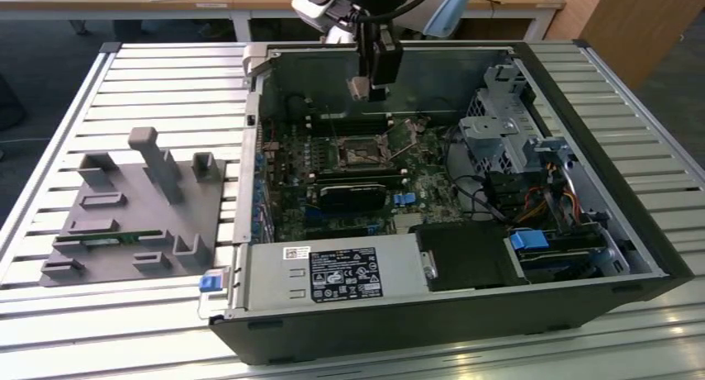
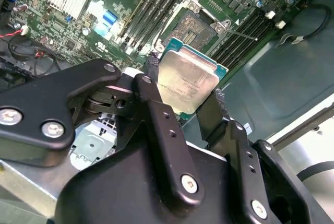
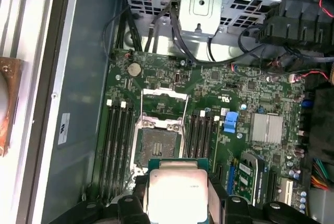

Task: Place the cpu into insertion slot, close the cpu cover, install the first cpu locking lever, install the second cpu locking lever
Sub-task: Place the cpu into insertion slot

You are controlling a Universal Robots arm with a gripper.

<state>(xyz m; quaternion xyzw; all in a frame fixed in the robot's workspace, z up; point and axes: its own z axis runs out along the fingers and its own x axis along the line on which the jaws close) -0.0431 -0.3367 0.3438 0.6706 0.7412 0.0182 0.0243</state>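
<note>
**Inspector:** State the position of the cpu (image 2: 189, 78).

**Assistant:** It is off the board and held in the air inside the open computer case (image 1: 573, 107). Its grey metal top faces the camera in both wrist views (image 3: 177, 188). The socket (image 3: 156, 148) lies on the green board (image 3: 250, 93) close by, bare, with nothing seated in it.

**Inspector:** And the claw (image 2: 185, 83)?

**Assistant:** It is closed on the cpu, one black finger (image 2: 151, 72) on each of two opposite edges. In the exterior view the claw (image 1: 371, 87) hangs over the far part of the case, above the board.

**Inspector:** The cover (image 3: 164, 93)?

**Assistant:** It is swung open, a thin metal frame standing away from the socket. A thin lever (image 2: 242, 35) sticks out beside the socket, unlatched.

**Inspector:** Surroundings?

**Assistant:** Memory slots (image 3: 117, 140) flank the socket on both sides. The case rests on a slatted table (image 1: 165, 83). A grey holder tray (image 1: 144, 206) sits on the table at the exterior view's left, beside the case.
</note>
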